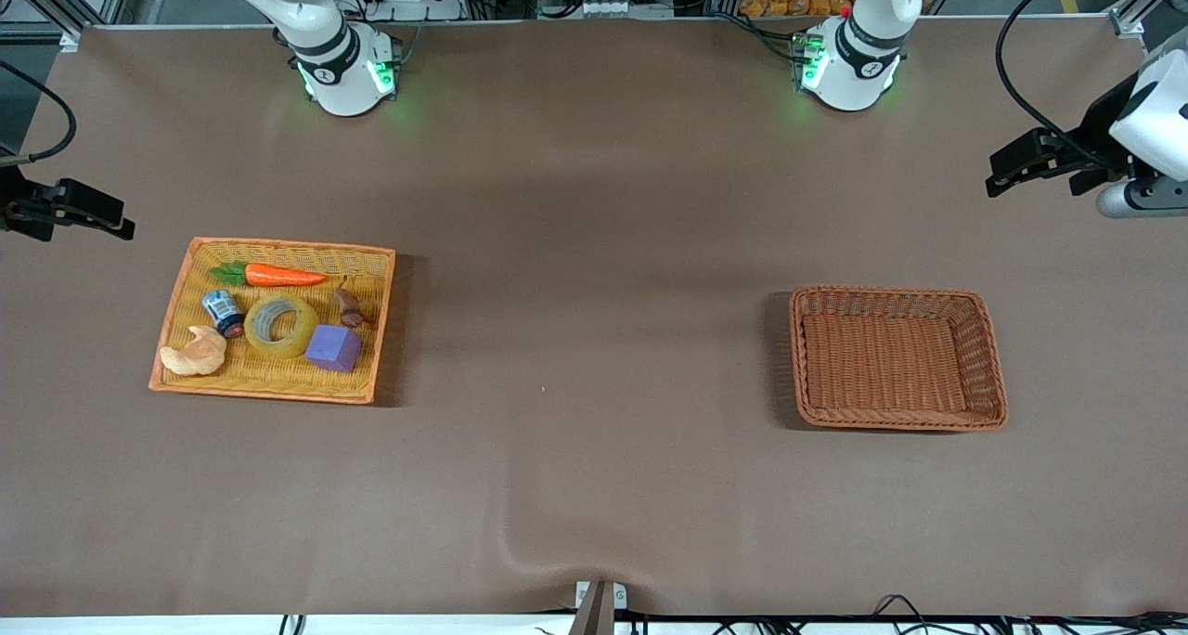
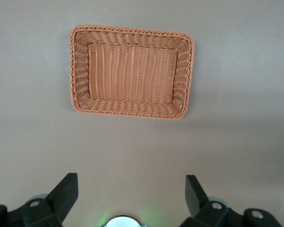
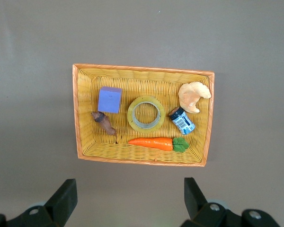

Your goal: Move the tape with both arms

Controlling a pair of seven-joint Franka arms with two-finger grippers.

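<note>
The yellowish tape point(image 1: 280, 324) lies flat in the middle of a yellow wicker tray point(image 1: 264, 394) toward the right arm's end of the table. It also shows in the right wrist view point(image 3: 145, 113), between a purple cube point(image 3: 109, 99) and a small can point(image 3: 182, 121). My right gripper point(image 1: 125, 229) is open and empty, up in the air over the table's edge at its own end; its jaws point(image 3: 130, 185) stand wide apart. My left gripper point(image 1: 995, 186) is open and empty, up in the air over the table at the left arm's end point(image 2: 131, 182).
An empty brown wicker basket point(image 1: 896, 421) sits toward the left arm's end and shows in the left wrist view point(image 2: 132, 111). The tray also holds a carrot point(image 1: 283, 275), a croissant point(image 1: 195, 352), the purple cube point(image 1: 334, 347) and a small brown thing point(image 1: 350, 308).
</note>
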